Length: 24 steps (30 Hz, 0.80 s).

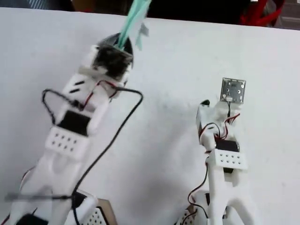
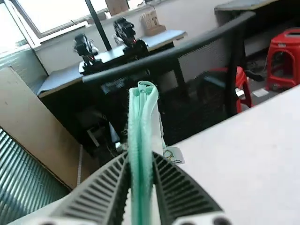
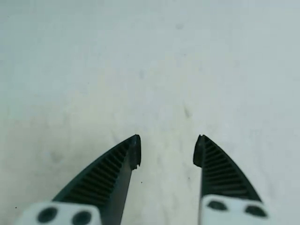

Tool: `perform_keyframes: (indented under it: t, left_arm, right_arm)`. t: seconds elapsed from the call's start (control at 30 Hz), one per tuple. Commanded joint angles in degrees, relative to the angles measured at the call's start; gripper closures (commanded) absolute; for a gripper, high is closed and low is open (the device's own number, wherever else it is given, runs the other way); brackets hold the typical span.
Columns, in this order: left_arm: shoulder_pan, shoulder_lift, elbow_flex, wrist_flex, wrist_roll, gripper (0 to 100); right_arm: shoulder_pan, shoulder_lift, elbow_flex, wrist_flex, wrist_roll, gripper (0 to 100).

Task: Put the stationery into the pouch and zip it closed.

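Left end effector (image 2: 140,159) is clamped on the mint-green zip pouch (image 2: 141,117), holding it edge-on and lifted off the white counter (image 1: 187,56) near the counter's far edge. Right end effector (image 3: 166,151) hangs low over the counter's middle, fingers apart with bare counter between them.

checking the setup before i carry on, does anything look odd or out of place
The green pouch is off the table, pinched edge-on in the left gripper and sticking up in the air, its tag dangling. The right gripper hangs open over the table.
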Motion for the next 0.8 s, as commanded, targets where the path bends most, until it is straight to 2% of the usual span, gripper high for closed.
perform_keyframes:
  t: [0.0, 0.1, 0.23, 0.33, 0.4, 0.53, 0.77]
  left_arm:
    - [4.4, 4.4, -3.3, -1.1, 0.0, 98]
    - [8.7, 7.9, -0.8, -2.8, 1.2, 98]
    - [10.8, 12.3, 2.9, -10.0, 4.0, 97]
    - [11.8, 13.9, 3.7, -9.0, 6.8, 95]
    - [13.4, 14.1, 3.7, -5.5, 9.2, 88]
    - [17.1, 13.8, 2.0, 5.0, 18.7, 78]
    - [21.8, 13.9, -7.7, 23.0, 20.7, 76]
  right_arm:
    - [0.3, 0.0, -0.3, -1.8, -0.1, 81.2]
    - [0.3, 0.0, 0.1, -2.7, -0.1, 81.2]
    - [0.4, 0.0, 0.2, -2.7, -0.1, 81.2]
    - [1.8, 0.0, 0.1, -2.7, -0.1, 81.2]
    - [3.0, 0.0, 0.1, -2.9, -0.1, 81.2]
    - [4.7, 0.0, 0.4, -4.7, -0.2, 81.3]
    - [7.3, 0.0, 0.3, -4.8, -0.6, 81.3]
